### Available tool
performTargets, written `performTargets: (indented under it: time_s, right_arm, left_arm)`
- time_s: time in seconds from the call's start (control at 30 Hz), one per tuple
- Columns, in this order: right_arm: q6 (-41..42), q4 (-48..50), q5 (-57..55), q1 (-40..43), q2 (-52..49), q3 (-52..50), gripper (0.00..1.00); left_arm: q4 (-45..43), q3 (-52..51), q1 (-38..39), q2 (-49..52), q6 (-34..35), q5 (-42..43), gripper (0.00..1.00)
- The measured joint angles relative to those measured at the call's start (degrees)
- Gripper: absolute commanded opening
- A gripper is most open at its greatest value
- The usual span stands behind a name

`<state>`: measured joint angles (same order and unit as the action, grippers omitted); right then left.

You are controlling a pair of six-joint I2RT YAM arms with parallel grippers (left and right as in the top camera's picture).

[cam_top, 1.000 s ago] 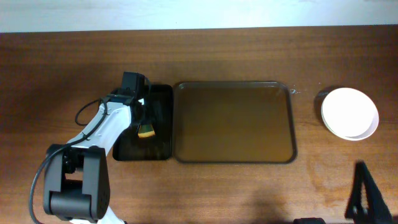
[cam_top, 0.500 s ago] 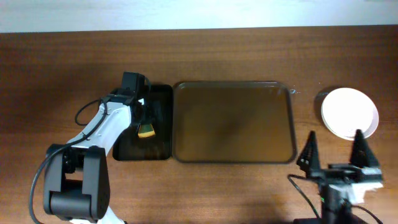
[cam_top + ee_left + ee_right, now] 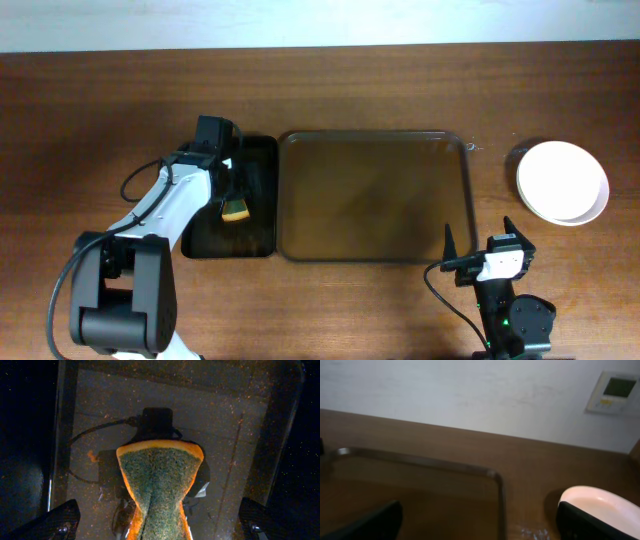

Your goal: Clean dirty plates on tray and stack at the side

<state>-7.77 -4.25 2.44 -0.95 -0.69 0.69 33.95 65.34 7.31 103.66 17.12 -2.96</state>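
Plates sit stacked on the desk at the far right, well apart from the tray. The top face is white and clean as far as I can see. A second rim peeks out beneath the top one, though I cannot tell how many lie in the pile. The tray lies in the middle of the desk, its brown floor showing from rim to rim.

Just beside its left edge is a narrower black tray, and the left arm reaches over it. Seen from the left wrist, the left pincer stands as wide as it goes, both fingers far out to the sides and touching nothing. Between them a sponge with a green scouring face and orange edges rests in the black tray, whose floor is speckled with orange crumbs.

The right pincer hovers by the tray's right front corner, likewise wide open and holding nothing. Its wrist camera looks across the tray's rounded corner toward the edge of the plates. Behind them is a pale wall with a small white panel on it.
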Motion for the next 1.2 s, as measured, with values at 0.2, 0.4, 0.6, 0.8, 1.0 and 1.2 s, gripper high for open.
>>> performTargets:
  time_s: [0.2,0.4,0.6,0.8,1.0,1.2]
  right_arm:
    - [-2.9,0.0,0.0,0.0,0.0,0.0,0.98]
    - [-3.0,0.0,0.0,0.0,0.0,0.0,0.98]
    - [-3.0,0.0,0.0,0.0,0.0,0.0,0.98]
    - [-3.0,0.0,0.0,0.0,0.0,0.0,0.98]
    - [-3.0,0.0,0.0,0.0,0.0,0.0,0.98]
    - [-3.0,0.2,0.0,0.0,0.0,0.0,0.98]
  left_arm:
    - [0.0,0.0,0.0,0.0,0.0,0.0,1.0]
    - [0.0,0.0,0.0,0.0,0.0,0.0,1.0]
    - [0.0,0.0,0.0,0.0,0.0,0.0,1.0]
    - [0.0,0.0,0.0,0.0,0.0,0.0,1.0]
    - [0.3,-0.4,0.0,-13.8,0.0,0.0,1.0]
    - [-0.6,-9.2,-0.6,-48.3,0.0,-2.5,1.0]
